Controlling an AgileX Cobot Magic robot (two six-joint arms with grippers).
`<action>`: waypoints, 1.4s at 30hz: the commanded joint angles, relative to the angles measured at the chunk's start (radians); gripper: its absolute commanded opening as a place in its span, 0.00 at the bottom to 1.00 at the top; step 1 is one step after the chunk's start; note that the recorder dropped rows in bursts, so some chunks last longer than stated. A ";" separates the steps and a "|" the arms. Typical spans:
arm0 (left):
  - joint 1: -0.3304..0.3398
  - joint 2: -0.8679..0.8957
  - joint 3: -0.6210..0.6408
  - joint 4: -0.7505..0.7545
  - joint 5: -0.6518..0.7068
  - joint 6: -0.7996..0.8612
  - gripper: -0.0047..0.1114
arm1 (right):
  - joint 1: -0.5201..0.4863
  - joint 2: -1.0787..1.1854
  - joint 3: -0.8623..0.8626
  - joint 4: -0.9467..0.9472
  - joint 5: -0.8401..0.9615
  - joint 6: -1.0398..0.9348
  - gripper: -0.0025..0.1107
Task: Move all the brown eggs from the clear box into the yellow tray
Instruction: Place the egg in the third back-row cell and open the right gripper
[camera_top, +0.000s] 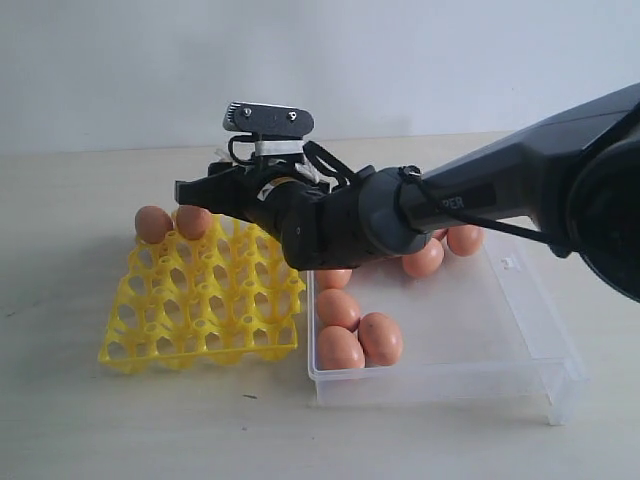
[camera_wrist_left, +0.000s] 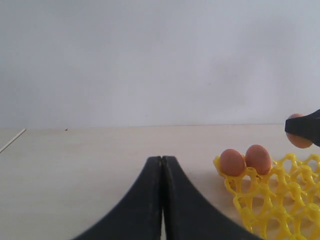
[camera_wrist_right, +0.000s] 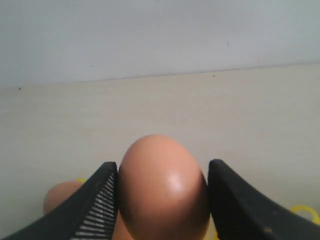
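My right gripper (camera_wrist_right: 162, 169) is shut on a brown egg (camera_wrist_right: 162, 192), one finger on each side of it. In the exterior view the right gripper (camera_top: 195, 192) reaches across to the far edge of the yellow tray (camera_top: 200, 345), and its fingers hide the held egg. Two brown eggs (camera_top: 153, 223) (camera_top: 193, 221) sit in the tray's far row, just below the fingertips. Several more brown eggs (camera_top: 340, 347) lie in the clear box (camera_top: 450, 383) right of the tray. My left gripper (camera_wrist_left: 162, 160) is shut and empty, low over bare table left of the yellow tray (camera_wrist_left: 260, 202).
The clear box stands against the tray's right side, and the right arm (camera_top: 500, 190) passes above its eggs. Pale table (camera_top: 70, 400) surrounds both containers. A white wall (camera_top: 120, 70) stands behind them.
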 joint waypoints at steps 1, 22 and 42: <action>-0.003 -0.006 0.003 -0.007 -0.002 -0.004 0.04 | 0.002 0.005 0.000 -0.013 0.022 -0.001 0.03; -0.003 -0.006 0.003 -0.007 -0.002 -0.004 0.04 | 0.000 0.073 -0.102 -0.013 0.125 -0.109 0.33; -0.003 -0.006 0.003 -0.007 -0.002 -0.004 0.04 | 0.000 -0.150 -0.102 -0.007 0.352 -0.303 0.14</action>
